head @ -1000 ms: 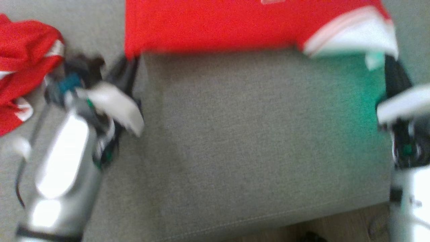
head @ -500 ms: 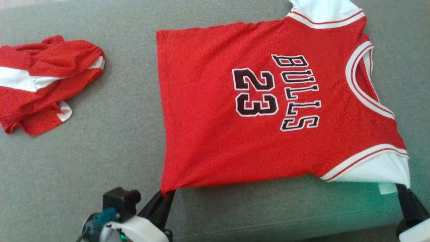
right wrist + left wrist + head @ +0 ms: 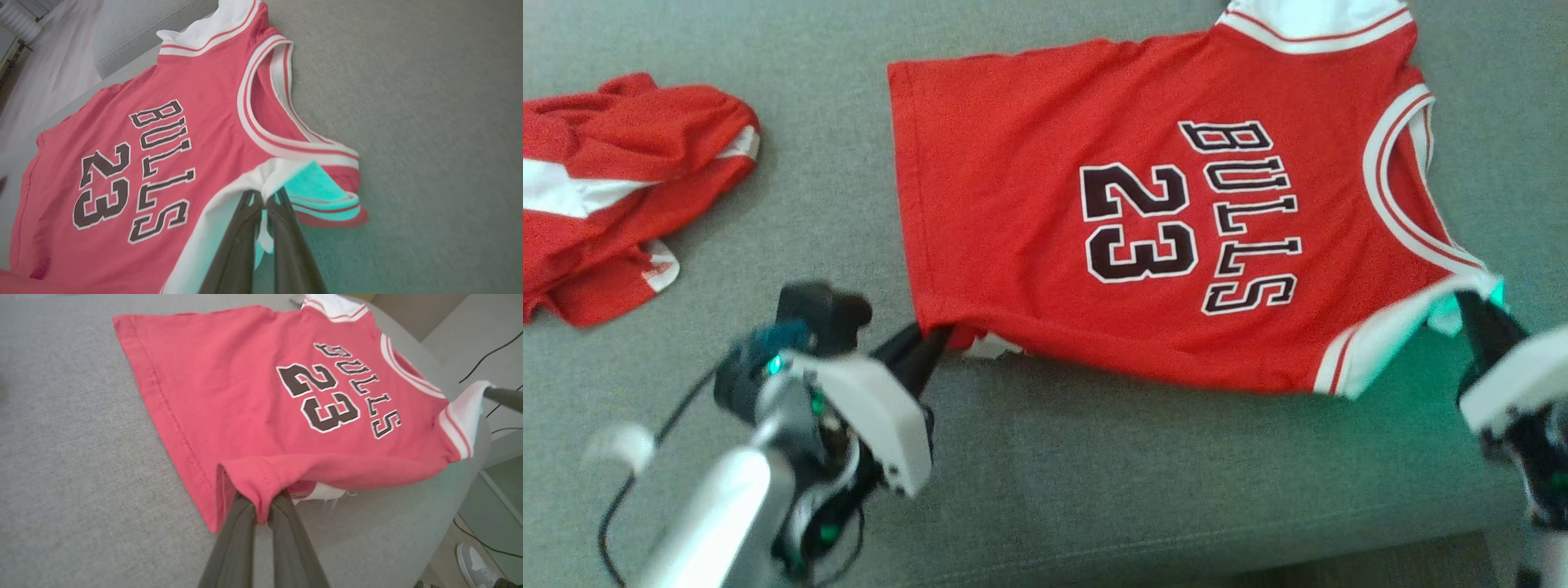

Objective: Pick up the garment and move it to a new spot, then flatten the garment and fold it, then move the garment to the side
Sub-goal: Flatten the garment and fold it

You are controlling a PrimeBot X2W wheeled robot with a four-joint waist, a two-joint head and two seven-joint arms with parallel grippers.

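Your jersey (image 3: 1029, 204) lies face up on the grey cushion (image 3: 1176, 474), red with white trim and "BULLS 23" in black. Its hem points to the robot's left and its neck opening to the right. The far part rests flat on the cushion, while the near edge is raised off it between the two arms.

Your left end effector (image 3: 927, 339) has its fingers pressed together on the near hem corner. In the left wrist view, the red cloth bunches and folds over where the two dark fingers meet, and a bit of white cloth with a frayed edge shows just under that corner.

Your right end effector (image 3: 1474, 314) is pinching the white trim at the near armhole. In the right wrist view, the fingers close on a small peak of white cloth, with a loose strip hanging down between them. A green glow tints the white cloth beside that grip and the cushion below it.

From hem corner to armhole the near edge sags a little and is not pulled taut.

Well apart from the jersey, at the robot's left, a second red garment (image 3: 621, 196) with white stripes lies crumpled on the same cushion. At the cushion's near edge you can see a strip of wooden floor (image 3: 1380, 563), and the left wrist view shows a grey shoe (image 3: 476, 565) on the floor.
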